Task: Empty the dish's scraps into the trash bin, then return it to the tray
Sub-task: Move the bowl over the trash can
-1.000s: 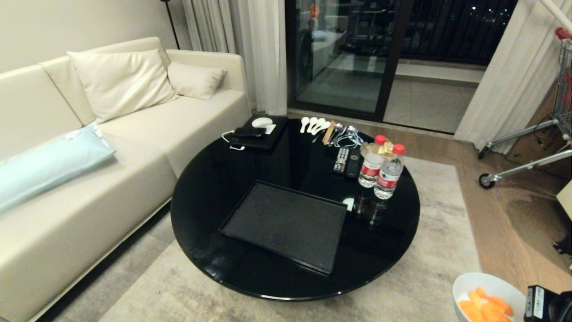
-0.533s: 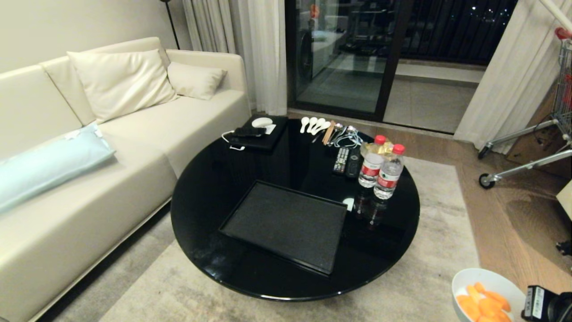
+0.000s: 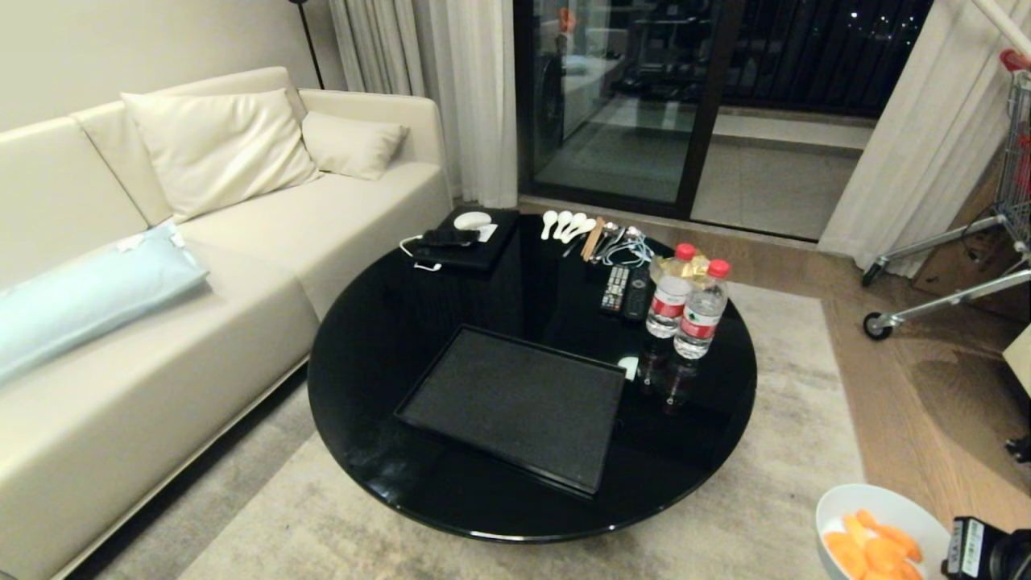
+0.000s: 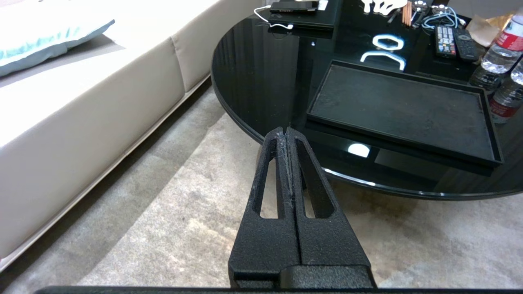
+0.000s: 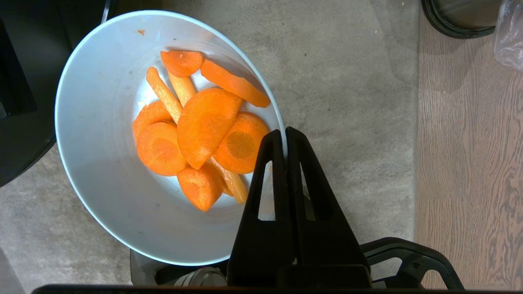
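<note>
Cushions on the sofa (image 3: 161, 266) number three. One empty tray (image 3: 515, 403) lies on the round table (image 3: 387, 338), with two water bottles (image 3: 689, 302) to its right. The wrist views show the claws: left gripper (image 4: 287, 131) pressed together off the table; right gripper (image 5: 284, 136) pinching the dish (image 5: 102, 171) rim, scraps (image 5: 200, 130) inside, above the rug.

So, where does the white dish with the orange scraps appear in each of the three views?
Head view: the dish sits at the lower right corner, partly cut off, off the table.
Left wrist view: not in it.
Right wrist view: the dish fills the left and middle, its rim pinched by the right gripper, scraps inside.
Shared landmark: the grey carpet under the dish.
</note>
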Available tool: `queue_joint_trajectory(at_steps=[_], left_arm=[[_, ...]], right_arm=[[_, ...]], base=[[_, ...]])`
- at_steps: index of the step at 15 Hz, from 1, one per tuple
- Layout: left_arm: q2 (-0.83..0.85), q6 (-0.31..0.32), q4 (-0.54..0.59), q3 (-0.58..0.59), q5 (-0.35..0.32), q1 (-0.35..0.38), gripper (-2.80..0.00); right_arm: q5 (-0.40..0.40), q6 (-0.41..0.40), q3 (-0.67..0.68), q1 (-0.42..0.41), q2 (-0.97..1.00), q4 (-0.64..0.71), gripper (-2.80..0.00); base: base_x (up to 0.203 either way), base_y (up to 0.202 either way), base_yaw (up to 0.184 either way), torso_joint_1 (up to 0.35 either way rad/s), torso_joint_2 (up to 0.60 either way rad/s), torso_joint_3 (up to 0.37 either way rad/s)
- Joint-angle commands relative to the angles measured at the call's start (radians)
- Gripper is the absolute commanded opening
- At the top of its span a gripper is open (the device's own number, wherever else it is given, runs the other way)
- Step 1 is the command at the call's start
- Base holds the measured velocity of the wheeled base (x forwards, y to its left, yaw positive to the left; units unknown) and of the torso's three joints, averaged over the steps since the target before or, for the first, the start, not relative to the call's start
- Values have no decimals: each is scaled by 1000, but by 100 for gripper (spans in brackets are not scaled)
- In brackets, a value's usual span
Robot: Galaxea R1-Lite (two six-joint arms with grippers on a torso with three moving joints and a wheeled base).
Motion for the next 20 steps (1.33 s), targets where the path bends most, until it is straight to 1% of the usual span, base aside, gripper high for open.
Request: queue_joint_trajectory(at_steps=[1,4,20], left_arm=[[0,0,0,0,0,0,-280],[0,0,0,0,0,0,-280],[0,0,0,0,0,0,-280]], right_arm=[[0,4,-1,-1,2,2,-280],[0,24,0,-3,1,5,-280],[3,26,2,-3,9,2,-280]], base=[[0,0,0,0,0,0],[0,0,0,0,0,0],[0,0,0,0,0,0]])
